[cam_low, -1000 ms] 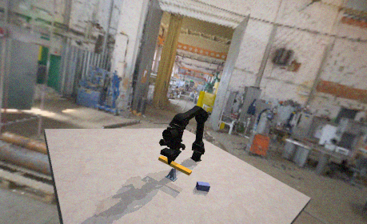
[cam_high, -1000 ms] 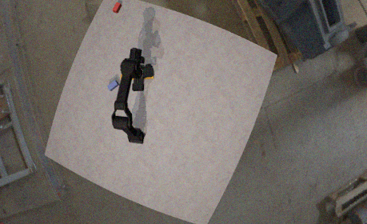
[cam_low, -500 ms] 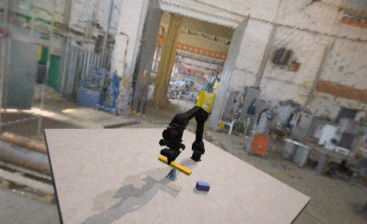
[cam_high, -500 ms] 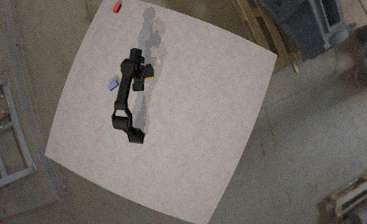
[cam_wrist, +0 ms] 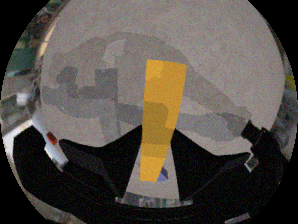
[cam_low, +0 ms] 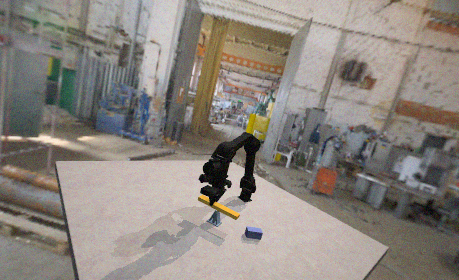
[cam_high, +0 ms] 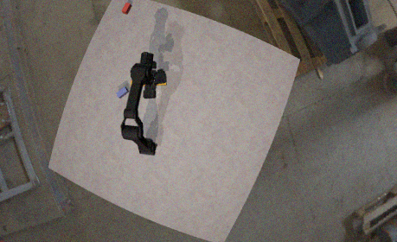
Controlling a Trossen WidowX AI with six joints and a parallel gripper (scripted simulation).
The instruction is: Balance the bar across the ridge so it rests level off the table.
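Note:
My gripper [cam_low: 212, 196] [cam_wrist: 157, 129] is shut on the yellow bar [cam_low: 222, 208] [cam_wrist: 160, 116] near its middle. In the exterior view the bar hangs clear of the table, directly over the small grey-blue ridge [cam_low: 214, 219]. I cannot tell whether the bar touches the ridge top. In the wrist view the bar runs away from me, and a bit of the blue block shows beside its near end. From above, the arm hides most of the bar; only its yellow end [cam_high: 162, 83] shows.
A blue block [cam_high: 122, 92] [cam_low: 253, 232] lies on the table [cam_high: 221, 151] [cam_low: 131, 200] a short way from the ridge. A red block [cam_high: 126, 8] sits at the table's far edge. The arm's base [cam_high: 145, 147] stands near the middle.

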